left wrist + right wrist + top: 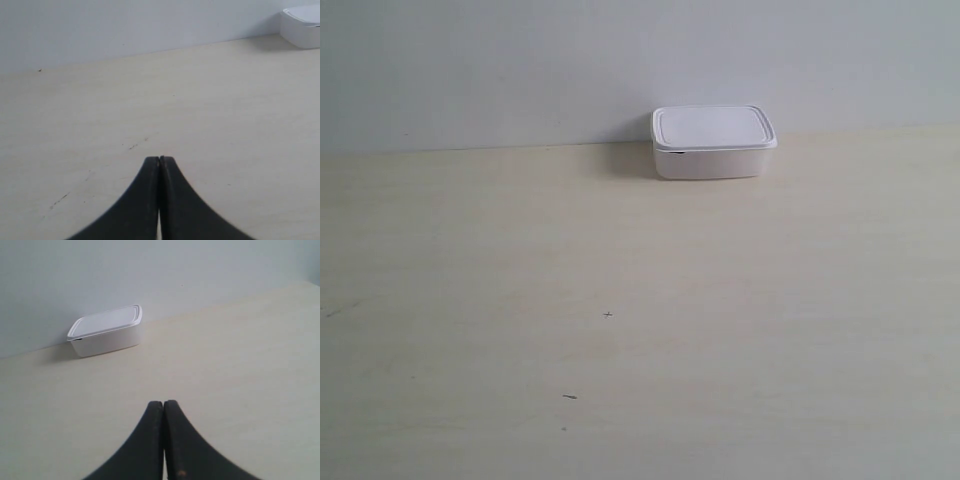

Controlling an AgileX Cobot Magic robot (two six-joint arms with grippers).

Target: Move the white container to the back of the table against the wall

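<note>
— As the exterior view shows it, is the white container point(713, 142) against the wall point(520, 60)?

— Seemingly touching, at the back of the table point(620, 300). Left wrist view: left gripper point(159, 159) pressed together, empty. Right wrist view: right gripper point(163, 402) likewise, well apart from it. Looks done.

Seemingly a lab test bench: pale wood-grain table point(720, 330) against plain grey-white wall point(520, 60).

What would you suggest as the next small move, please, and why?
Probably none, just hold both arms back: the white container appears to sit against the wall at the back of the table, and the left gripper and right gripper are shut, clear of it.
</note>
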